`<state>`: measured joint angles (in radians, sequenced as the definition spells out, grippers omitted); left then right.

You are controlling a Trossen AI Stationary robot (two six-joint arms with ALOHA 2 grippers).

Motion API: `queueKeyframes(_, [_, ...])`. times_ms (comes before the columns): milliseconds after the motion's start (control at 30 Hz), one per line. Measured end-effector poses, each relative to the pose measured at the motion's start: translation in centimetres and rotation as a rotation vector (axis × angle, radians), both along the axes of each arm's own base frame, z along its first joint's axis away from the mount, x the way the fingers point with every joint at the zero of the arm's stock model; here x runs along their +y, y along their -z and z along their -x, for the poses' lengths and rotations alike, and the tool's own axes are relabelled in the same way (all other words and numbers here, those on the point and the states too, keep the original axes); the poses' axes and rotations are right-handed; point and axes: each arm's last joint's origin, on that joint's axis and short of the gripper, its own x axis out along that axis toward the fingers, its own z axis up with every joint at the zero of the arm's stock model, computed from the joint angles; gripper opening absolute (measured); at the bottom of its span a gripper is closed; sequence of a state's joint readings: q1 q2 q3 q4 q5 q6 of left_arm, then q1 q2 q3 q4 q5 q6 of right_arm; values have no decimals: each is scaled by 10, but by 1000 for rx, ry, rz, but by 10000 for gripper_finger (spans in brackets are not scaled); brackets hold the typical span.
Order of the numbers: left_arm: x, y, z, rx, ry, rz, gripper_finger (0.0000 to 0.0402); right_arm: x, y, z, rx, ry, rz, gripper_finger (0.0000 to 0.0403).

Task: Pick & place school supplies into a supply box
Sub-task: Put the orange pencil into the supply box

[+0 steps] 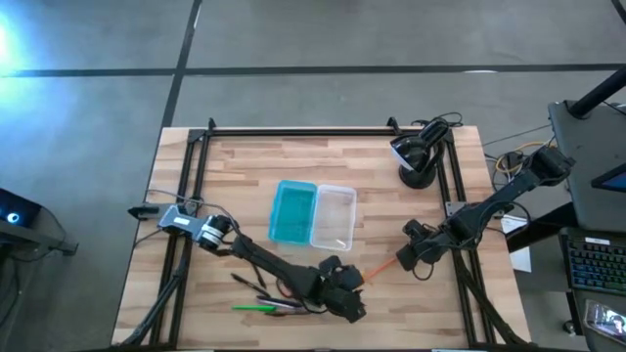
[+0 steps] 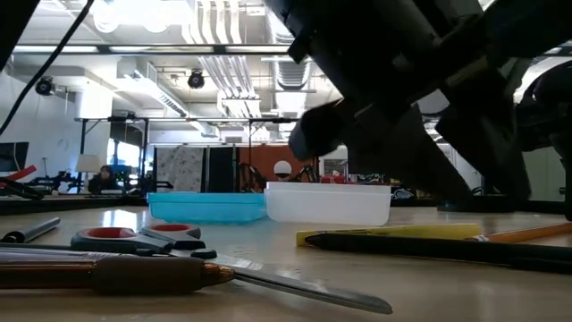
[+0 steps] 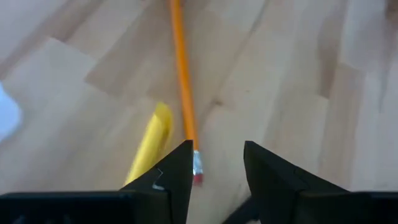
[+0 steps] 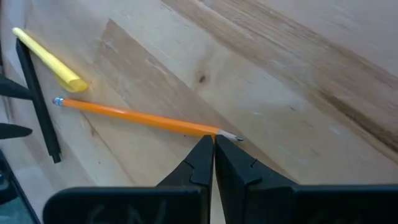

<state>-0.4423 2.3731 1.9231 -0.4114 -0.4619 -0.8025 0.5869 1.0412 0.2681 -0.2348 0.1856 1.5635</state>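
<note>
Orange pencil (image 3: pixel 181 74) lies on the surface; your left pincer (image 3: pixel 217 165), open and empty, is still above and short of its eraser end: lower and line up next.

both arms low over the table's near side
left gripper (image 3: pixel 216 163) with fingers parted; right gripper (image 4: pixel 213 151) with fingers pressed together.

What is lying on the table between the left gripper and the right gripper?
The orange pencil lies on the wood between the left gripper and the right gripper, as the high view shows.
</note>
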Motion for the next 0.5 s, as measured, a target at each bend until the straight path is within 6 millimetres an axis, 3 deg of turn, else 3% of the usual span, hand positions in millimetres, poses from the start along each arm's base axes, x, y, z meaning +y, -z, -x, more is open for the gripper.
queueKeyframes(500, [-1, 12, -3, 55, -36, -15, 126, 0, -1, 0, -10, -16, 5, 9])
